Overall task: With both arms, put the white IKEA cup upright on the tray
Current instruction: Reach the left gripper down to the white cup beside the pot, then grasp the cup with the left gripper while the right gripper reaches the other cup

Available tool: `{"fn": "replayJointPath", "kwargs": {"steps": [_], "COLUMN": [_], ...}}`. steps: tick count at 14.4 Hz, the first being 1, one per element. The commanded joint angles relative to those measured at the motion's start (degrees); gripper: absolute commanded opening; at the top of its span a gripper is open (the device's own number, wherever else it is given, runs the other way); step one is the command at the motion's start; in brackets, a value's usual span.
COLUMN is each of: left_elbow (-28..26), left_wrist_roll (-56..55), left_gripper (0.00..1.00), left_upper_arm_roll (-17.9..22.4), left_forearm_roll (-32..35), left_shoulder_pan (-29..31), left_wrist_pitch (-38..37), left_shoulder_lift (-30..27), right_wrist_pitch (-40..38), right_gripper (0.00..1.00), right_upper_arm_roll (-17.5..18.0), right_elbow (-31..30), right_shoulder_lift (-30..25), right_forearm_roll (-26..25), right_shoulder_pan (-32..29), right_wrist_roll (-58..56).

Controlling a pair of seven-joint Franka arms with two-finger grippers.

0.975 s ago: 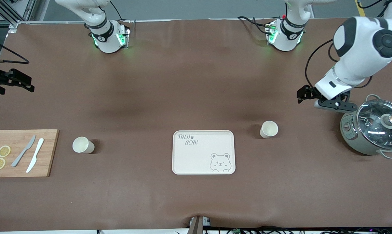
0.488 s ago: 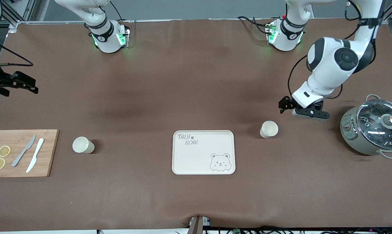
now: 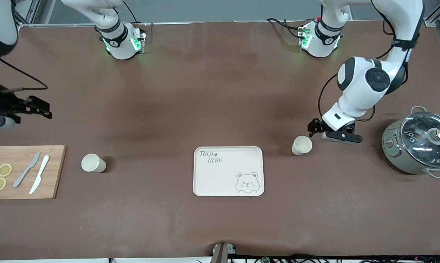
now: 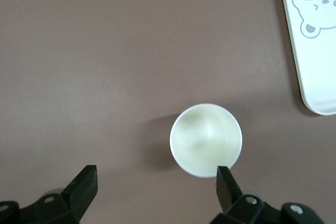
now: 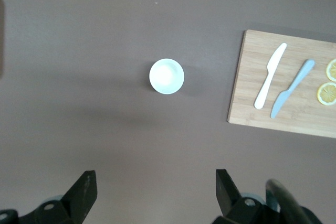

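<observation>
The cream bear tray [image 3: 223,177] lies mid-table; its corner shows in the left wrist view [image 4: 315,72]. One white cup [image 3: 302,145] stands upright beside the tray toward the left arm's end. My left gripper [image 3: 312,128] is open and empty, hovering just beside that cup, which shows close to one finger in the left wrist view [image 4: 206,139]. A second white cup [image 3: 93,163] stands upright toward the right arm's end. My right gripper [image 3: 44,109] is open and empty, up over bare table near the table's end. The right wrist view shows that cup [image 5: 166,76] well ahead of its jaws.
A wooden cutting board [image 3: 55,171] with two knives and lemon slices lies beside the second cup at the right arm's end; it also shows in the right wrist view [image 5: 294,108]. A grey pot with a glass lid [image 3: 420,144] stands at the left arm's end.
My left arm has moved in a little from beside the pot and come down beside the nearer cup. My right gripper has drifted a little toward the second cup.
</observation>
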Motion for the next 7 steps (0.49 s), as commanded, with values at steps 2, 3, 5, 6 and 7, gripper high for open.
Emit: {"fn": "replayJointPath", "kwargs": {"steps": [2, 3, 5, 6, 7], "left_elbow": [0.60, 0.60, 0.51, 0.51, 0.51], "left_wrist_roll": [0.08, 0.17, 0.26, 0.26, 0.26], "left_gripper": [1.00, 1.00, 1.00, 1.00, 1.00], "left_upper_arm_roll": [-0.22, -0.22, -0.22, -0.22, -0.22], "left_forearm_roll": [-0.26, -0.18, 0.00, 0.00, 0.00], "left_shoulder_pan": [0.12, 0.12, 0.12, 0.12, 0.12], "left_wrist_pitch": [5.99, 7.14, 9.78, 10.57, 10.93], "left_shoulder_lift": [4.65, 5.79, 7.64, 8.43, 9.05], "right_wrist_pitch": [3.34, 4.92, 8.08, 9.41, 10.73], "right_gripper": [1.00, 1.00, 1.00, 1.00, 1.00], "right_upper_arm_roll": [-0.31, -0.31, -0.40, -0.40, -0.40], "right_elbow": [0.46, 0.37, 0.37, 0.37, 0.37], "right_shoulder_lift": [5.13, 6.88, 9.61, 11.19, 12.77], "right_forearm_roll": [-0.54, -0.72, -0.73, -0.64, -0.64], "right_shoulder_pan": [-0.23, -0.58, -1.20, -1.38, -1.90], "right_wrist_roll": [-1.99, -2.08, -2.08, -2.08, -2.17]}}
